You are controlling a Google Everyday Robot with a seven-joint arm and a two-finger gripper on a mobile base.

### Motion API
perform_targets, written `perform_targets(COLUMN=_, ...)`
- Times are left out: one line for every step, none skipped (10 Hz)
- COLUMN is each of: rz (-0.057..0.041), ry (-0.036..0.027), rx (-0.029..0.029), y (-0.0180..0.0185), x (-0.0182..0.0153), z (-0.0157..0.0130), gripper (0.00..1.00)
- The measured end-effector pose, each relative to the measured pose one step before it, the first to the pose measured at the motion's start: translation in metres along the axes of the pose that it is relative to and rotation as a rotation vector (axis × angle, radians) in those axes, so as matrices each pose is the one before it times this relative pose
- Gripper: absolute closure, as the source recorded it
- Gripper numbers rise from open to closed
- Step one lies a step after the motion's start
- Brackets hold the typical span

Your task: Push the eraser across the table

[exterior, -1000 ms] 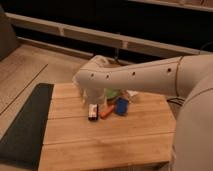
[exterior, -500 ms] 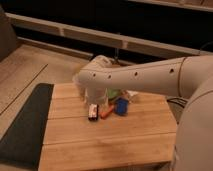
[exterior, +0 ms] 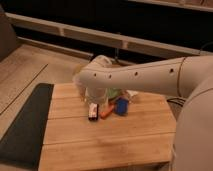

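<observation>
On the far half of the wooden table (exterior: 100, 145), the eraser (exterior: 93, 111) is lying flat with its white top and small red mark facing up and its long side pointing roughly toward the camera. An orange marker (exterior: 106, 111) is lying at a slant just beside it, on the side away from the dark mat (exterior: 22, 125). They are so close that I cannot tell whether they are touching. A blue block (exterior: 121, 106) is sitting just past the marker, and something green (exterior: 115, 93) is peeking out behind it, partly hidden by the arm.

The pale arm is reaching in over the table's far edge, and the gripper (exterior: 96, 98) is hanging right over the far end of the eraser. The claw is standing spread wide and gripping nothing. Whether it is already touching the eraser is not clear.

Several things are looking risky from here. The clutter is sitting tight against one side, so a sideways sweep that way is likely to drag the marker and block along. Contact near one end rather than the middle is likely to spin the narrow block instead of sliding it. A claw riding too high may skim over the low eraser, and one pressing too low may pin it or scrape the planks. A long push toward the mat may carry the eraser off the wood.
</observation>
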Motion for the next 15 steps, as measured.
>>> perform_targets(rz=0.03528, ry=-0.00732, rx=-0.00358, y=-0.00749, x=-0.00671, z=0.00453, gripper=0.35)
perform_targets(rz=0.03225, ry=-0.00464, rx=-0.00408, y=-0.01031, x=-0.00744, z=0.00757, gripper=0.35)
perform_targets(rz=0.00992, ry=-0.00118, rx=-0.00217, y=-0.00682, x=-0.00472, z=0.00568, gripper=0.35)
perform_targets(rz=-0.01266, ry=-0.00034, rx=0.00112, y=-0.00529, x=-0.00391, z=0.00429, gripper=0.35)
perform_targets(rz=-0.03265, ry=-0.00774, rx=0.00647, y=-0.00695, x=-0.00839, z=0.00274, gripper=0.35)
perform_targets(rz=-0.02919, ry=0.00038, rx=-0.00174, y=-0.00175, x=-0.00494, z=0.0011, gripper=0.35)
perform_targets(rz=-0.01787, ry=0.00091, rx=-0.00175, y=-0.00081, x=-0.004, z=0.00119, gripper=0.35)
perform_targets(rz=-0.00925, ry=0.00266, rx=-0.00442, y=-0.00233, x=-0.00461, z=0.00129, gripper=0.35)
perform_targets(rz=-0.00389, ry=0.00873, rx=-0.00855, y=-0.00377, x=-0.00543, z=0.00264, gripper=0.35)
perform_targets(rz=0.00068, ry=0.01043, rx=-0.00644, y=-0.0035, x=-0.00366, z=0.00363, gripper=0.35)
perform_targets(rz=0.00028, ry=0.01031, rx=-0.00336, y=-0.00299, x=-0.00351, z=0.00421, gripper=0.35)
perform_targets(rz=0.00147, ry=0.01233, rx=0.00407, y=-0.00568, x=-0.00422, z=0.00454, gripper=0.35)
perform_targets(rz=0.00119, ry=0.01022, rx=0.00418, y=-0.00484, x=-0.00635, z=0.00359, gripper=0.35)
perform_targets(rz=-0.00036, ry=0.00456, rx=0.00083, y=-0.00171, x=-0.00537, z=0.00143, gripper=0.35)
perform_targets(rz=-0.00411, ry=0.00133, rx=-0.00361, y=0.00123, x=-0.00737, z=-0.00039, gripper=0.35)
